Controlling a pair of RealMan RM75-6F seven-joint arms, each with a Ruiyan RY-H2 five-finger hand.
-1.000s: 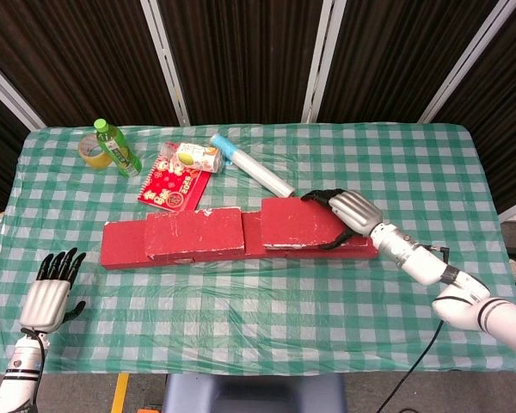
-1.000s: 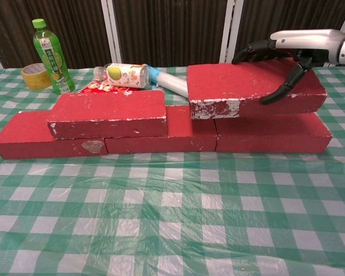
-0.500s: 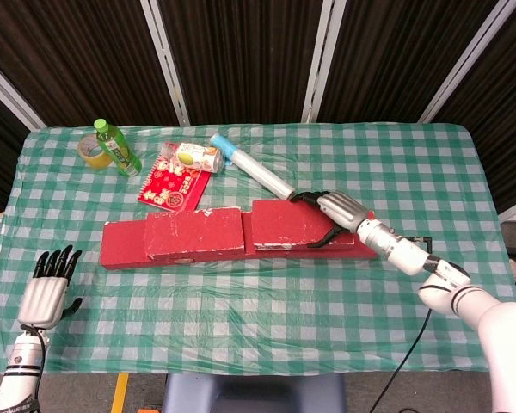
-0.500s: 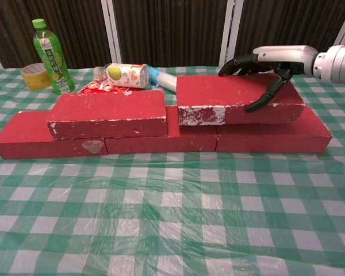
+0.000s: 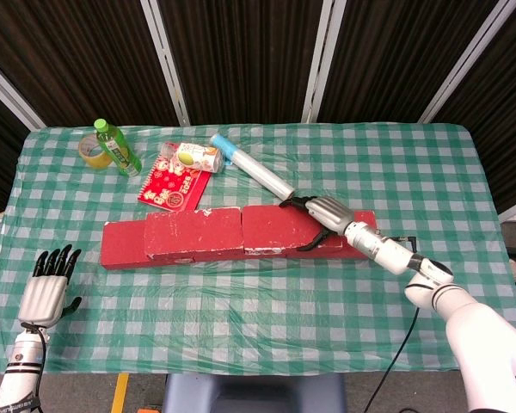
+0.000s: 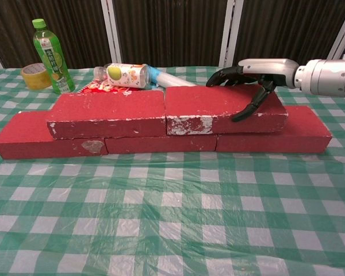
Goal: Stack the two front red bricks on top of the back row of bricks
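Three red bricks form the back row (image 6: 273,135) (image 5: 120,245) on the checked cloth. One red brick (image 6: 106,112) (image 5: 193,232) lies on top of the row at the left. A second top brick (image 6: 215,109) (image 5: 275,229) rests on the row with its left end against the first. My right hand (image 6: 257,73) (image 5: 321,212) grips this second brick at its right part, fingers over the back edge and thumb down the front face. My left hand (image 5: 48,291) hangs at the table's near left corner, fingers spread and holding nothing; only the head view shows it.
Behind the bricks stand a green bottle (image 6: 50,54) (image 5: 116,147) and a tape roll (image 6: 34,75) (image 5: 90,149). A lying drink bottle (image 6: 124,75) (image 5: 194,157), a red packet (image 5: 172,185) and a white-and-blue roll (image 6: 165,79) (image 5: 254,170) lie close behind the row.
My right hand carried the brick leftward and lowered it onto the back row, closing the gap to the left top brick. The left hand barely moved.
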